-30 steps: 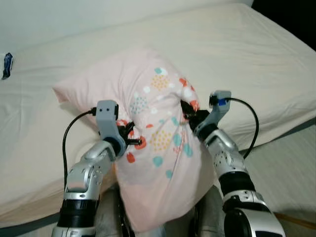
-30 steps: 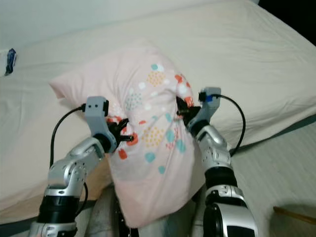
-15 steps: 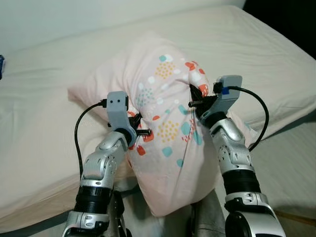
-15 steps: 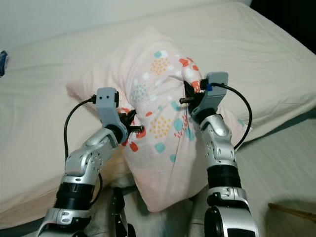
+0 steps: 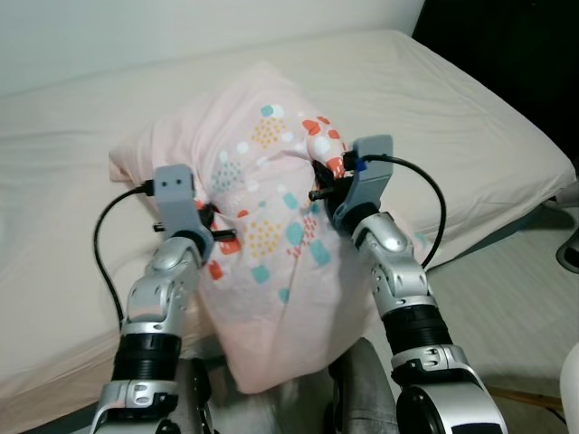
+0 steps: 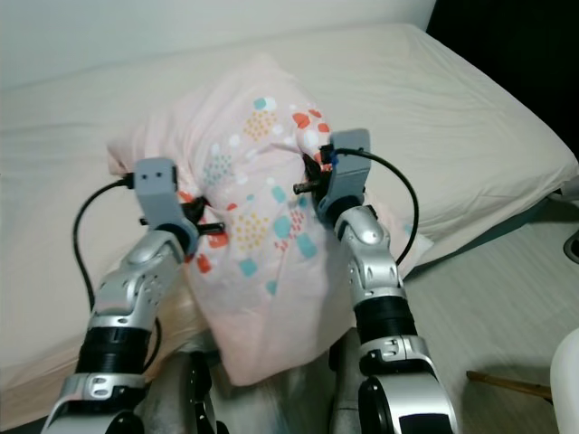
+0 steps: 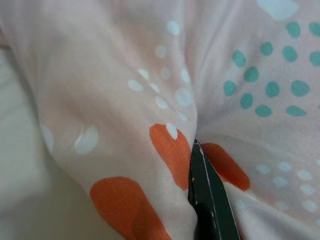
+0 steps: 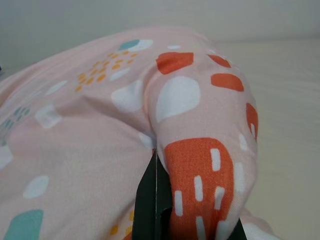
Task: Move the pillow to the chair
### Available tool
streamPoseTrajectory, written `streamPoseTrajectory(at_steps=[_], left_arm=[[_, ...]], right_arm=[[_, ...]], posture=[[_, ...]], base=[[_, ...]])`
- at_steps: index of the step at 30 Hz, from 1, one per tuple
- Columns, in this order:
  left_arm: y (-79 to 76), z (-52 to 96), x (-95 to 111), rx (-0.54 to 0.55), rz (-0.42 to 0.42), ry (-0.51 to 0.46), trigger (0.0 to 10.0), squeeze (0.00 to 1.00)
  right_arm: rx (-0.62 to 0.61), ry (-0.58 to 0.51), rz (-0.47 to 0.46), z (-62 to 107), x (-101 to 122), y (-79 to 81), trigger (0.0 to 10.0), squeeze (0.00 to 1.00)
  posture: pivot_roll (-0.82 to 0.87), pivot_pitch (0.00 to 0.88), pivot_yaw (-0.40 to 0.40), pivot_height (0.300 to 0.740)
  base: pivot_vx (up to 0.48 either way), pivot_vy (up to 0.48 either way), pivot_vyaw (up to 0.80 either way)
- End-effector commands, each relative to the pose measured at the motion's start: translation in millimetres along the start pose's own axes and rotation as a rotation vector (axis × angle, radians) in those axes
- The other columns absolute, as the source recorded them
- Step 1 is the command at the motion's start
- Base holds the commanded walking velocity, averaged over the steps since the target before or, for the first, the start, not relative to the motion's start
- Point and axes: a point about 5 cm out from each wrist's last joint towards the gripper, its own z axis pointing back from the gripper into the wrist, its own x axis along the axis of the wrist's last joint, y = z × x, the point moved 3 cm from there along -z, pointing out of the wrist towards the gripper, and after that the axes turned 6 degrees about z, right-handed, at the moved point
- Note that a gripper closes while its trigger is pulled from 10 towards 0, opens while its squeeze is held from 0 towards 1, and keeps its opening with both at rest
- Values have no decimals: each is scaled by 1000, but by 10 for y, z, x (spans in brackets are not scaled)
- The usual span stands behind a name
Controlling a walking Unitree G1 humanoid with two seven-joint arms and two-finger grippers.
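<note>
A pale pink pillow (image 5: 258,226) with orange, teal and white spots hangs between my two arms, lifted off the cream bed (image 5: 434,108). My left gripper (image 5: 215,237) is shut on a fold of its left side. My right gripper (image 5: 321,185) is shut on a bunched fold near its top right. In the left wrist view a black finger (image 7: 207,200) presses into the pink cloth (image 7: 125,100). In the right wrist view a black finger (image 8: 152,200) pinches a fold with orange patches (image 8: 197,175).
The bed's right edge and corner (image 5: 543,172) meet a pale floor (image 5: 507,316). A white rounded object (image 5: 570,393) stands at the far right. Its thin wooden leg stands on the floor. A dark area (image 5: 507,45) fills the upper right.
The camera has turned right, bringing the bed's corner and the white object into sight. Both grippers stay clamped on the pillow, which rides with the arms.
</note>
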Motion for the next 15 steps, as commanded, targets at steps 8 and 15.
streamPoseTrajectory(at_steps=[8,15], left_arm=[[-242,43,-9,-95,-95,-30,10000,0],[-245,10,24,-95,-136,-52,10000,0]], right_arm=[[-26,-16,-11,127,-56,-62,10000,0],[-19,17,8,187,-133,-54,10000,0]], posture=[[-36,139,-18,574],[-31,144,-25,584]], base=[[0,0,0],[0,0,0]])
